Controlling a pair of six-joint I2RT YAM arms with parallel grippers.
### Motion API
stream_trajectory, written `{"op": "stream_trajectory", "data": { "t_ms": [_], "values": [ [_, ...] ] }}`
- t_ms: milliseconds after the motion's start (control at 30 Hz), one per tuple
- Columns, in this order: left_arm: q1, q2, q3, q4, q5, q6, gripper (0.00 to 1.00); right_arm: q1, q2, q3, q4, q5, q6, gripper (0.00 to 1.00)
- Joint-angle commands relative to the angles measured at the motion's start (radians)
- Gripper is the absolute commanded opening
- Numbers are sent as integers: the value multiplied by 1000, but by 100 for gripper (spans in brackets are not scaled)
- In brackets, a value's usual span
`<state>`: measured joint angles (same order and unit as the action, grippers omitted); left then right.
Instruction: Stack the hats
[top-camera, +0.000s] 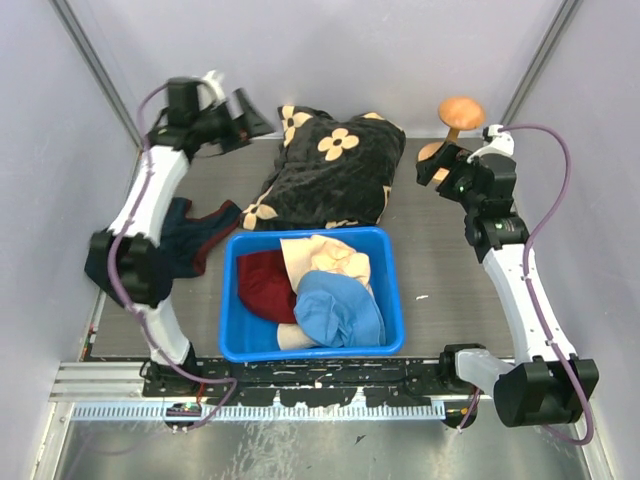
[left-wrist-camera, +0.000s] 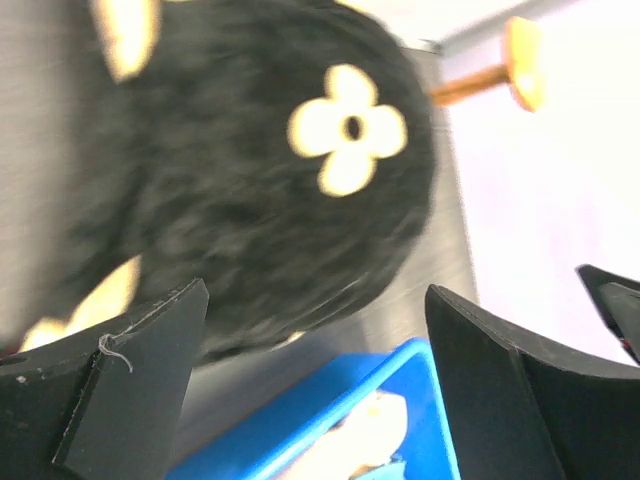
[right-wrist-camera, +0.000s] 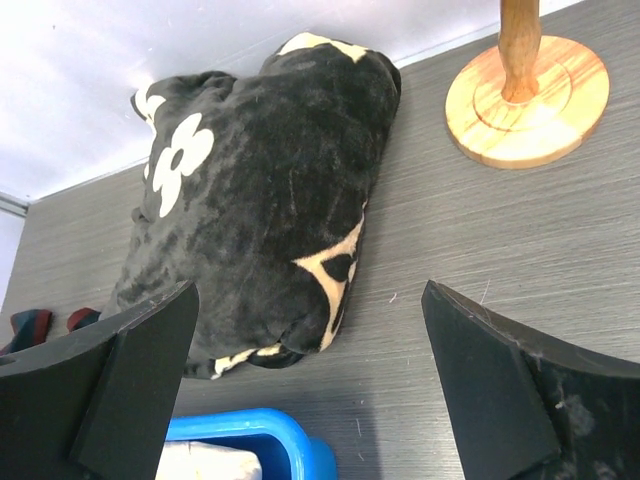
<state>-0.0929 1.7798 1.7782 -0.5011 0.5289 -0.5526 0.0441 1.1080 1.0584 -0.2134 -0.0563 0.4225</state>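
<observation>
Hats sit crumpled in blue bin (top-camera: 229, 300), front-centre of table: light blue hat (top-camera: 340, 308) on top nr front, dark red hat (top-camera: 264, 285) at left, cream hats (top-camera: 328, 259) behind. L gripper (left-wrist-camera: 315, 370) & R gripper (right-wrist-camera: 310, 380): jaws spread wide, nothing held.

The hats sit crumpled together inside a blue plastic bin (top-camera: 310, 352) at the lower centre of the top view. The light blue soft fabric bucket hat (top-camera: 340, 308) lies uppermost, in the bin's lower right part, its brim folded. The dark red fabric bucket hat (top-camera: 265, 285) is bunched against the left wall, touching the blue one. A cream-beige fabric bucket hat (top-camera: 328, 258) fills the upper middle, rumpled, touching both. A second strip of cream-beige fabric (top-camera: 290, 337) shows beneath the blue hat near the bin's lower edge; its shape cannot be made out.
</observation>
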Motion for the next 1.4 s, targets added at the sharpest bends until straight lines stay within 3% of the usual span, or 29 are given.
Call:
{"op": "stream_trajectory", "data": {
  "t_ms": [0, 100, 167, 367, 667, 800, 967, 1167, 1367],
  "values": [
    [-184, 227, 311, -18, 93, -45, 98, 5, -5, 86, 4, 12, 5, 100],
    [-262, 371, 541, -104, 61, -40, 98, 4, 20, 109, -55, 58, 1, 100],
    [-285, 417, 610, -144, 28, -51, 98, 5, 71, 131, -74, 28, -1, 100],
    [-286, 248, 382, -44, -129, -34, 98, 16, 366, 280, -97, -147, 34, 96],
    [-289, 9, 140, -2, -324, 107, 98, 44, 647, 415, -14, -180, 88, 95],
    [-288, -51, 127, -82, -348, 190, 98, 60, 773, 499, 32, -190, 120, 95],
    [-286, -117, 107, -203, -396, 258, 98, 123, 993, 734, -21, -223, 93, 95],
    [-274, -256, 4, -209, -565, 329, 98, 260, 1269, 1179, -199, -338, 27, 95],
    [-220, -285, 13, -287, -602, 336, 98, 391, 1448, 1406, -200, -444, 136, 93]
  ]
}}
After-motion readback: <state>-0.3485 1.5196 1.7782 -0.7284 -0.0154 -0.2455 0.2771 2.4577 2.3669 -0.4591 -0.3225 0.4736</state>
